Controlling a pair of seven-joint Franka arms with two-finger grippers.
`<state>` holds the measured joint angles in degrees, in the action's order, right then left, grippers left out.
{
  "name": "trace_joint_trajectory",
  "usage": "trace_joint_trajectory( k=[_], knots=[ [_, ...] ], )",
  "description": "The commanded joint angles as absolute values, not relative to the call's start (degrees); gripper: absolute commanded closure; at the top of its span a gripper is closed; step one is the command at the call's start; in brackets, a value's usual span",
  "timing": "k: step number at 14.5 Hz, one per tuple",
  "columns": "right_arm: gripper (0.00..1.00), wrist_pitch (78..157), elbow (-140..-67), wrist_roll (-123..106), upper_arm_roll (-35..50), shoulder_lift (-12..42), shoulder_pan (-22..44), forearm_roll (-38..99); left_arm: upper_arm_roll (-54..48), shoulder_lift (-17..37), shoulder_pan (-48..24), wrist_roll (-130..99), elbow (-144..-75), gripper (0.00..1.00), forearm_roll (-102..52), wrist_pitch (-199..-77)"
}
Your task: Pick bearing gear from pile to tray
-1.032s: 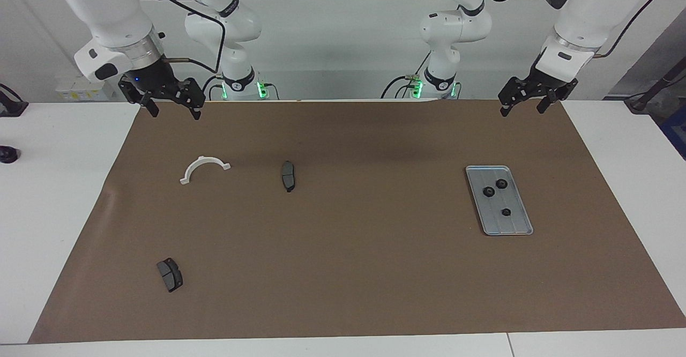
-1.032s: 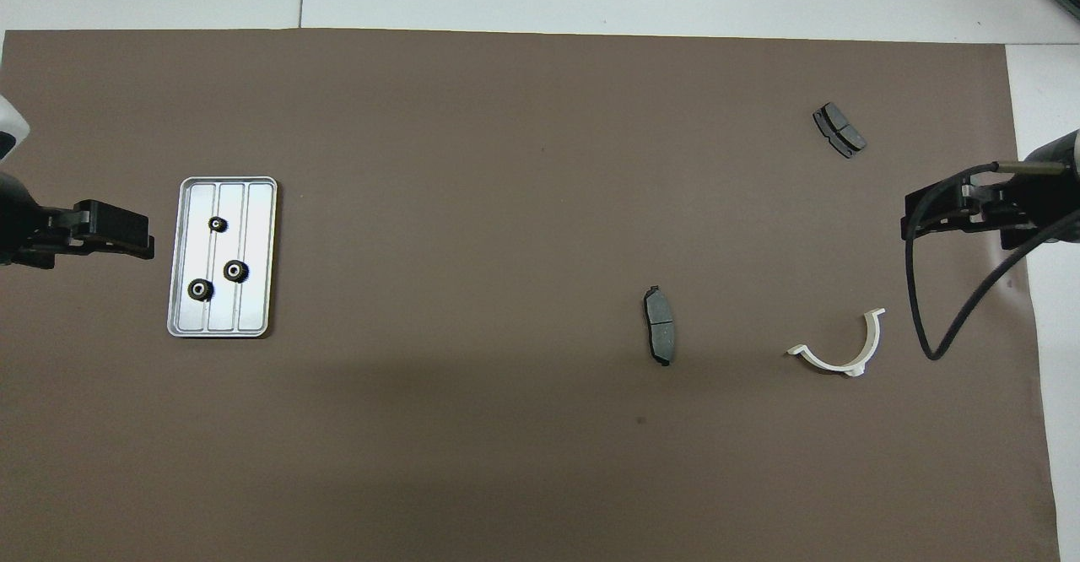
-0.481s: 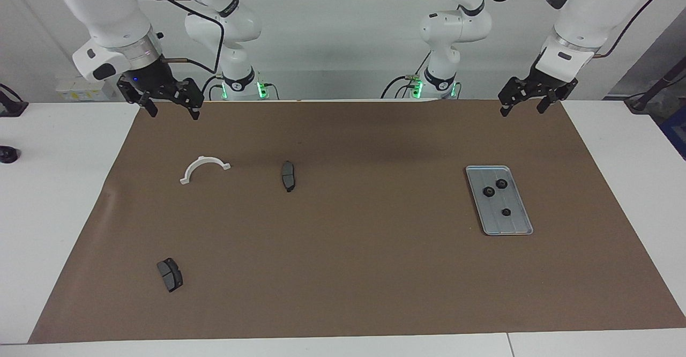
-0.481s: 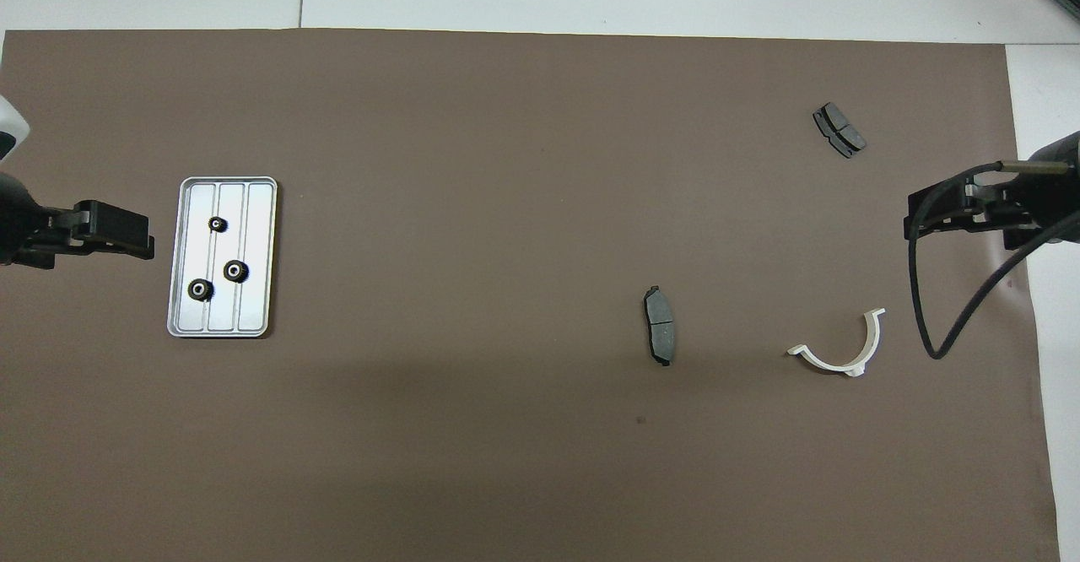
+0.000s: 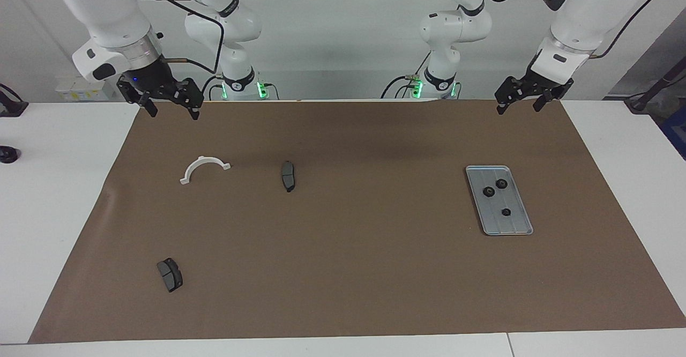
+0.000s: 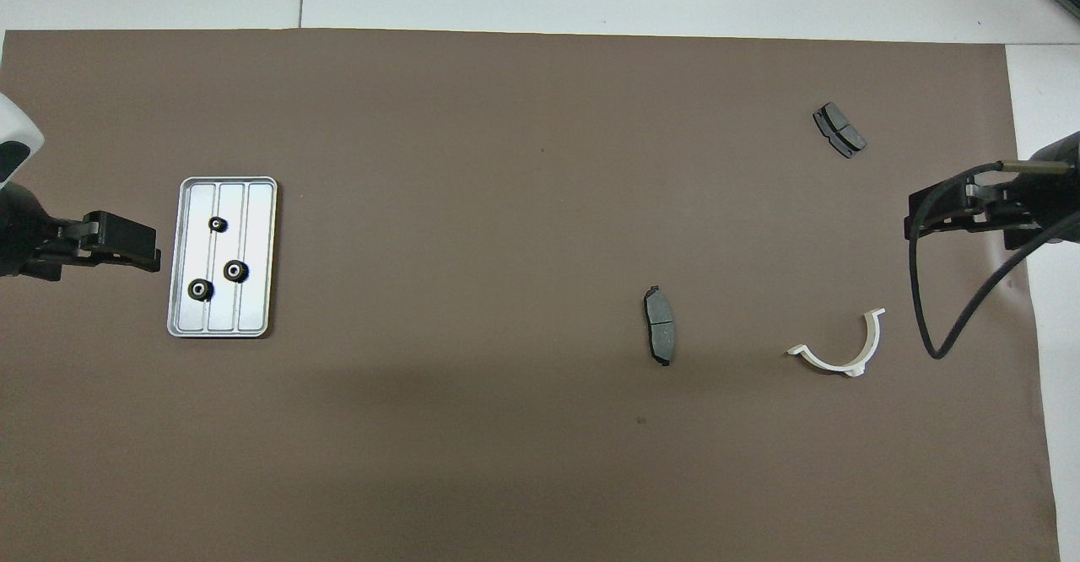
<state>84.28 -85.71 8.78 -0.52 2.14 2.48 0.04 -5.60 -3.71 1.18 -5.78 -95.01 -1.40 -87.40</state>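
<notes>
Holding three gears [image 5: 501, 184]: tray [image 5: 519, 227]

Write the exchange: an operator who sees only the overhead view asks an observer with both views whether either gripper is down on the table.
Operator: The left gripper looks to be beside the tray. Is it touching the mat?
Observer: No. The facing view shows it up in the air, clear of tray and mat.
Operator: And the right gripper, near the white bracket?
Observer: It hangs in the air too, open and empty, not touching the bracket.
</notes>
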Motion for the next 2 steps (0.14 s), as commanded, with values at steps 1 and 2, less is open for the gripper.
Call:
trace_joint_trajectory(
  k=[1,2],
  knots=[
    [0.00,83.8,-86.1,7.1,-0.4,1.8,1.8,0.4,-5.6,-4.9,1.7,-5.7,-96.3,0.00,-2.0,-87.5],
    [0.00,83.8,-86.1,7.1,-0.4,1.8,1.8,0.4,-5.5,-4.9,1.7,-5.6,-96.6,0.00,-2.0,-88.9]
  ],
)
